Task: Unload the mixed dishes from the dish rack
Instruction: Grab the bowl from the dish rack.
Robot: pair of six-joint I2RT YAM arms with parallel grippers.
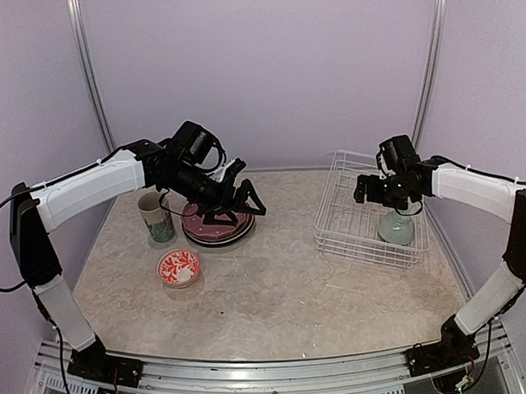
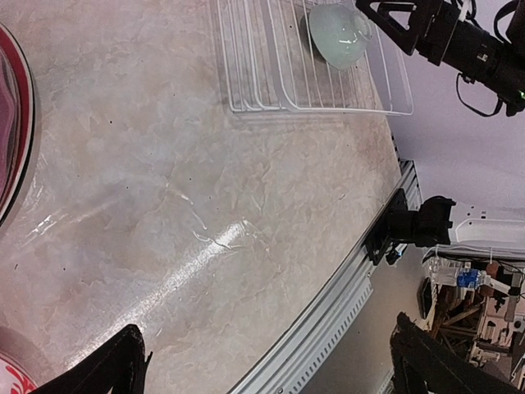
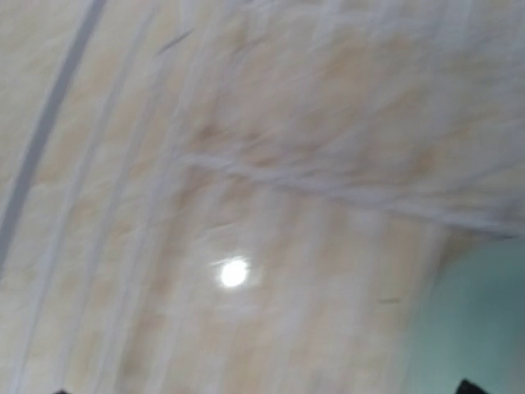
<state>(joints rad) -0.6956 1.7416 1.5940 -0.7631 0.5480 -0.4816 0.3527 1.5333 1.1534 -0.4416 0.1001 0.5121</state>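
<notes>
The white wire dish rack [image 1: 350, 220] stands at the right and holds one mint green bowl [image 1: 395, 229] in its near right corner. My right gripper [image 1: 386, 195] hovers open just above and left of that bowl; its wrist view is blurred and shows the bowl's rim [image 3: 484, 320] at lower right. A stack of plates [image 1: 214, 230], red-rimmed on top, sits left of centre. My left gripper [image 1: 237, 206] is open and empty high above the table beside the stack. The cream patterned mug [image 1: 157, 218] and a red-and-white small bowl [image 1: 178, 267] stand on the table at the left.
The left wrist view shows the rack [image 2: 271, 74] with the mint bowl [image 2: 338, 34], the plate edge [image 2: 12, 123] and the table's front rail [image 2: 344, 312]. Purple walls close in the back and sides.
</notes>
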